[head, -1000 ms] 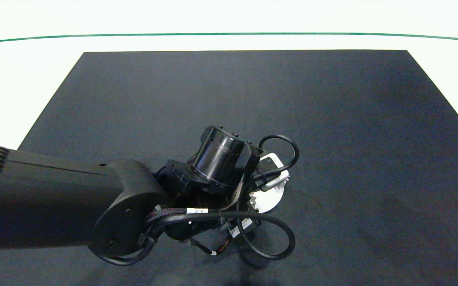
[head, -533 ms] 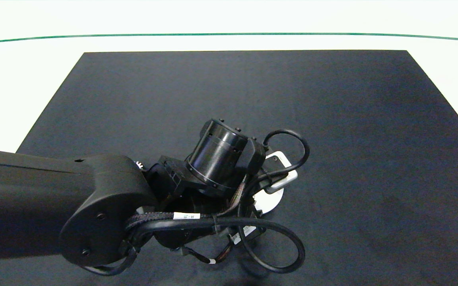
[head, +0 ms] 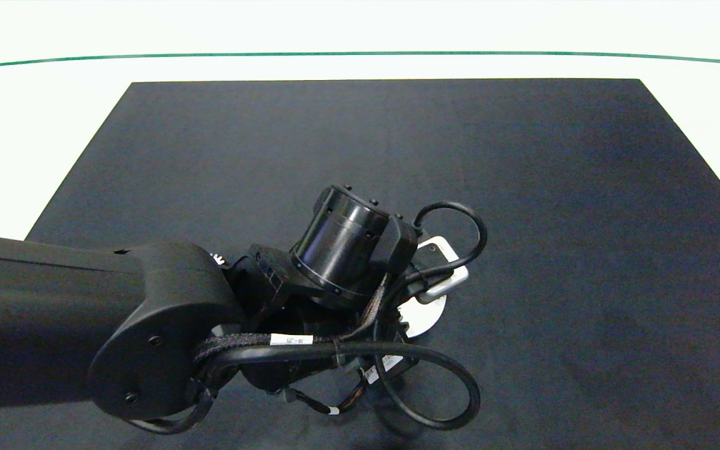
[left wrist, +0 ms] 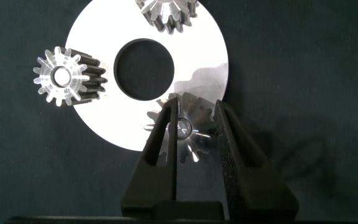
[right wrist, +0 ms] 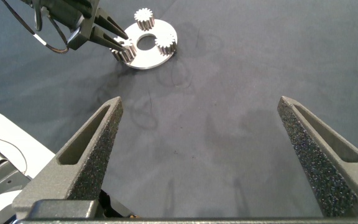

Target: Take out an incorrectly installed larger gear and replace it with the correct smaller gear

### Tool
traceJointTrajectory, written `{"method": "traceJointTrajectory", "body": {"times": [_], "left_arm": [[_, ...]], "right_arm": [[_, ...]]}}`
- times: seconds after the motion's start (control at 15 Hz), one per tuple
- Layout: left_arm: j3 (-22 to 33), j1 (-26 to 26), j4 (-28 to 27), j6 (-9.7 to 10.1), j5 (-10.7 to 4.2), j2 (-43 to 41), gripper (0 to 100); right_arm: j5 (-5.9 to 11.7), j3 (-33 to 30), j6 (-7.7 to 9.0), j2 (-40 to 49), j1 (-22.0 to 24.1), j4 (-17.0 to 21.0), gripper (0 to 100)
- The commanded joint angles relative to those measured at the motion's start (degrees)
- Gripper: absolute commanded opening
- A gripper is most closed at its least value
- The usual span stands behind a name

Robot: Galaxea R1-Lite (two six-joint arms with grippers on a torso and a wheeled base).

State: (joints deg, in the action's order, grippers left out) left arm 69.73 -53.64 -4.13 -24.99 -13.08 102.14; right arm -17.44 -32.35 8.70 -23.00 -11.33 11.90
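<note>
Hidden: in the head view the left arm (head: 104,325) is covering most of the white ring plate (head: 430,315) and all gears.
Left gripper (left wrist: 196,127): fingers are above the larger gear (left wrist: 188,127), narrowly parted; contact is unclear.
Larger gear: sitting at the white ring plate's (left wrist: 92,124) edge.
Other gears: 2 small gears (left wrist: 64,76) are standing at the plate's rim.
Right gripper (right wrist: 201,146): hanging wide open, well apart from the plate (right wrist: 143,57), above the black mat (right wrist: 241,93).

It looked like a robotics lab or test bench: a plain black mat (head: 522,187) covered a white table (head: 35,125), crossed by a thin green line (head: 360,54) at the far side.
</note>
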Motion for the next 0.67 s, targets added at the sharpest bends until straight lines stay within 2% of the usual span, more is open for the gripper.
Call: {"method": "traceJointTrajectory", "body": {"times": [0.07,0.2,0.4,0.67], "left_arm": [[0.14,0.11,0.0,-0.15,-0.1,-0.1,100],[0.41,0.38,-0.09,-0.15,-0.1,0.07,100],[0.49,0.46,-2.99,0.29,-0.1,-0.19,100],[0.58,0.55,-3.34,0.82,-0.1,0.42,100]], "right_arm": [[-0.13,0.01,0.08,0.06,-0.01,0.14,100],[-0.13,0.01,0.08,-0.02,-0.01,0.14,100],[-0.13,0.1,0.08,0.06,-0.01,0.14,100],[-0.13,0.1,0.08,0.24,-0.01,0.23,100]]}}
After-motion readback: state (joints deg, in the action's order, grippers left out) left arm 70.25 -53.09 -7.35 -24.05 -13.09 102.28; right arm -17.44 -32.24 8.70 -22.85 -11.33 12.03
